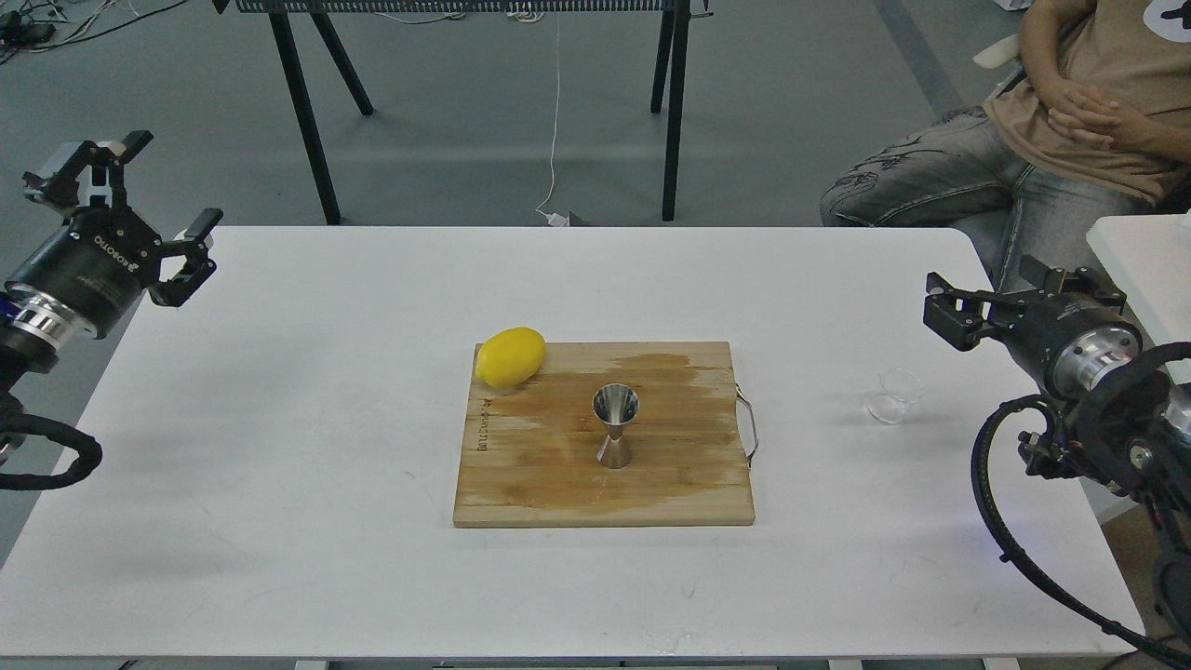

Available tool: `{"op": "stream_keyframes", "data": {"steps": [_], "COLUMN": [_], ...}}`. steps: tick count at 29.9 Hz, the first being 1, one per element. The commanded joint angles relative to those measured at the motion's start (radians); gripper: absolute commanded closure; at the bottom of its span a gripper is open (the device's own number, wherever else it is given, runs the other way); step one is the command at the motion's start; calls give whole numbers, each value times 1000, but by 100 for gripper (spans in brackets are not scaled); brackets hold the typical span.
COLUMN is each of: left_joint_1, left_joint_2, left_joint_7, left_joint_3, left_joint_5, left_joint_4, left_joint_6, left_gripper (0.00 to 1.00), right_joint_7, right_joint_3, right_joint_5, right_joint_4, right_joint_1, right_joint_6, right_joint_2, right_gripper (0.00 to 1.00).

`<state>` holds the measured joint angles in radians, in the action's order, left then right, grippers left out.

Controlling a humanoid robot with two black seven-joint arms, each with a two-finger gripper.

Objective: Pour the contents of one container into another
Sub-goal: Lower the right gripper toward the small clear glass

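Note:
The small clear glass cup [895, 395] stands on the white table [326, 465], to the right of the wooden board [689, 484]. The steel hourglass jigger [615, 426] stands upright in the middle of that board. My right gripper [988, 290] hangs open just beyond and to the right of the cup, apart from it and holding nothing. My left gripper [170, 189] is open and empty by the table's far left corner, a long way from both containers.
A yellow lemon [510, 356] rests on the board's far left corner. The board has a metal handle [750, 426] on its right side. A seated person [1070, 121] is behind the table's right end, and another white table [1140, 256] lies beside my right arm.

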<state>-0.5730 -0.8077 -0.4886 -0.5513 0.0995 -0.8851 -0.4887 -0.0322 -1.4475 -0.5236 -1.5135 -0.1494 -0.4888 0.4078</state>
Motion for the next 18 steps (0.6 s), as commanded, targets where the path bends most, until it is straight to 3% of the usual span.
{"op": "stream_keyframes", "data": {"steps": [1,18], "left_joint_1": [2,12], "left_joint_2": [2,12], "left_joint_7": [0,0], "left_joint_3": [4,5], "left_joint_5": [2,9], "left_joint_4": [0,14], "left_joint_6": [0,0], "left_gripper": [3,2], "right_joint_7": [0,-2], "right_joint_3": [62,122], "right_joint_5": [30,36], "right_joint_4": [67,246], "right_joint_1": [1,7], "right_joint_6": [0,0], "right_joint_2": [-7,-43], "right_gripper": [1,1]}}
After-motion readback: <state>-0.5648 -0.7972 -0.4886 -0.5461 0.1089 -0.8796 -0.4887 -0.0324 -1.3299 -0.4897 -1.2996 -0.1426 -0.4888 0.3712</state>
